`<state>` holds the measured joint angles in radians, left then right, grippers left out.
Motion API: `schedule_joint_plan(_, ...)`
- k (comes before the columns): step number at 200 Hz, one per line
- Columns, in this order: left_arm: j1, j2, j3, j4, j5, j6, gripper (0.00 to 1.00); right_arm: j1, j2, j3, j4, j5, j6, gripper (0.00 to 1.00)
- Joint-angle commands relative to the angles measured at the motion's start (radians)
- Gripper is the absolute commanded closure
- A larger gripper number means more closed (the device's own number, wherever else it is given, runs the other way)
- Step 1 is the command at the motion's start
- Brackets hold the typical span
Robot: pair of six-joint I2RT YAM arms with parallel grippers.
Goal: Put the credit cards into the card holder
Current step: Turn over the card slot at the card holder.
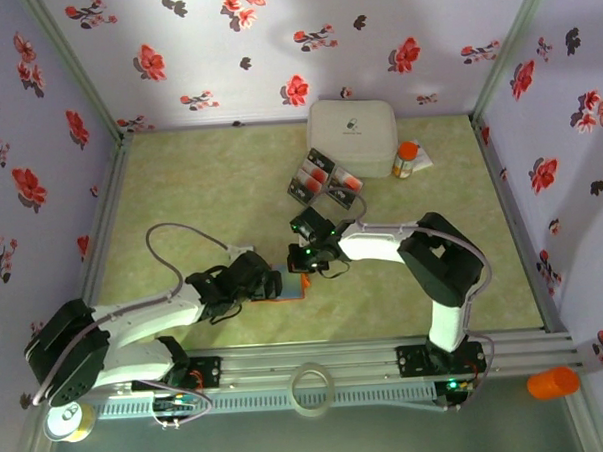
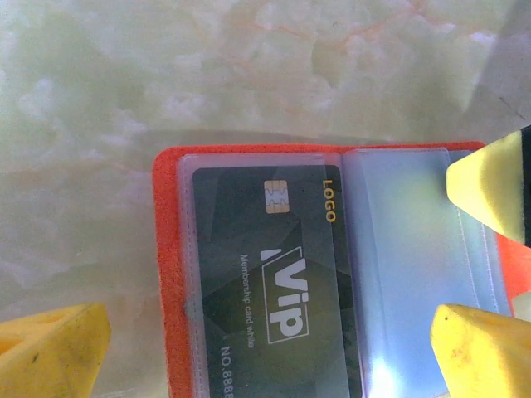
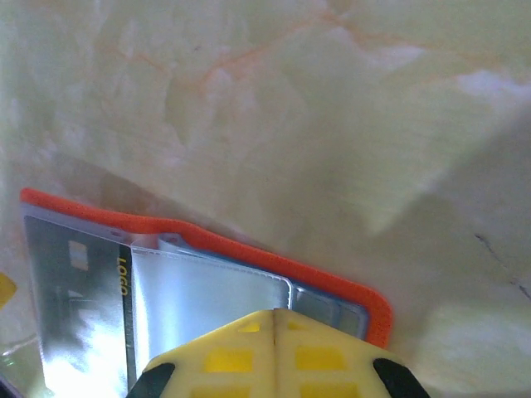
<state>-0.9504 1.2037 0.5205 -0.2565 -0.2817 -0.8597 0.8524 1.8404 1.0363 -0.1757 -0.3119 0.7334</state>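
Starting overhead: locate card holder [image 1: 292, 283] flat on table [image 1: 199, 180] between left gripper [image 1: 264, 285] and right gripper [image 1: 301, 271]; credit cards [image 1: 325, 180] well apart, beside white box [image 1: 353, 134]. Left wrist: note fingers [image 2: 58, 348] spread wide astride holder, gripping nothing; black card [image 2: 265, 282] sleeved. Right wrist: fingers [image 3: 224, 356] pressed together over clear sleeve [image 3: 207, 290]; hold unconfirmed. Treat cards as light, stiff, slick; pinch by edges.

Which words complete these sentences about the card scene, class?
The open card holder has an ___ cover. The black card in it reads ___ in big letters. The jaws of the right gripper are ___. The loose credit cards lie beside the white ___.
Missing: orange, Vip, shut, box.
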Motion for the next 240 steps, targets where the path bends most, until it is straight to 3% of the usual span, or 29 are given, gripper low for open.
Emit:
schedule_joint_plan(1,-0.011,0.015,0.005,0.026,-0.031,-0.012,0.0,0.0,0.016,0.015,0.025,-0.03,0.011,0.98)
schedule_joint_plan(74,-0.019,0.081,-0.004,0.054,-0.032,-0.001,0.01,0.004,0.03,0.011,0.056,-0.05,0.032,0.98)
schedule_joint_plan(124,-0.023,0.11,-0.032,0.087,-0.034,-0.004,0.13,0.003,0.021,0.009,0.061,-0.052,0.04,0.97)
schedule_joint_plan(205,-0.025,0.123,-0.05,0.117,-0.029,-0.006,0.27,-0.017,-0.031,0.01,0.028,-0.03,0.026,0.85)
schedule_joint_plan(240,-0.026,0.122,-0.055,0.122,-0.029,-0.008,0.28,-0.019,-0.022,0.006,0.04,-0.038,0.035,0.72)
